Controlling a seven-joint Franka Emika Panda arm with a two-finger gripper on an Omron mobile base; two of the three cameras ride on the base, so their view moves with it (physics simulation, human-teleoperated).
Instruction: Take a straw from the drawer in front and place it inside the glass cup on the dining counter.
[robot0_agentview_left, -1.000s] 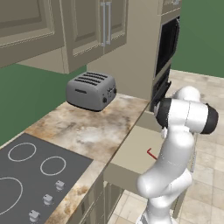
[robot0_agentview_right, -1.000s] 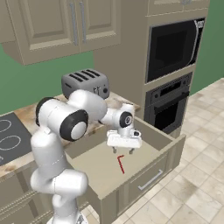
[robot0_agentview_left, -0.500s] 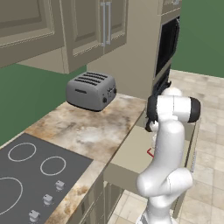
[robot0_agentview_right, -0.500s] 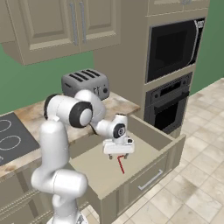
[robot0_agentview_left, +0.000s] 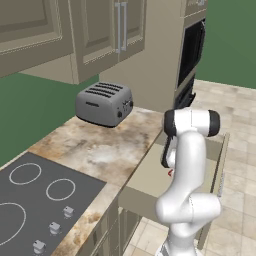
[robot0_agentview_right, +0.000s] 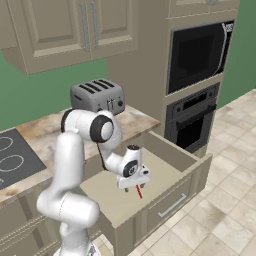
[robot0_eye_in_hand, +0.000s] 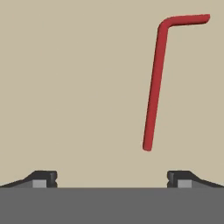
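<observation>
The drawer (robot0_agentview_right: 199, 161) stands pulled out in front of the counter, its tan floor (robot0_agentview_left: 146, 174) showing. On that floor lies the red straw (robot0_eye_in_hand: 155, 83), flat, with a short bent end at the top of the hand view; it also shows as a red sliver (robot0_agentview_right: 139, 191) under the hand. My gripper (robot0_eye_in_hand: 112, 177) hangs low over the drawer floor, pointing down, open with nothing between its fingertips (robot0_eye_in_hand: 43, 177). The straw's near end sits just ahead of the right fingertip, inside the gap's right part. In the right base view the gripper (robot0_agentview_right: 132, 186) hovers just above the straw. The glass cup and dining counter are out of view.
A grey toaster (robot0_agentview_right: 97, 96) stands on the marbled top (robot0_agentview_left: 100, 150) beside a black cooktop (robot0_agentview_left: 30, 200). A wall oven (robot0_agentview_right: 192, 120) and microwave (robot0_agentview_right: 200, 55) rise right of the drawer. Upper cabinets (robot0_agentview_left: 100, 35) hang overhead. Tiled floor (robot0_agentview_right: 225, 210) lies to the right.
The arm has folded down and the hand has dropped lower into the drawer, closer over the straw. The straw and drawer have not moved.
</observation>
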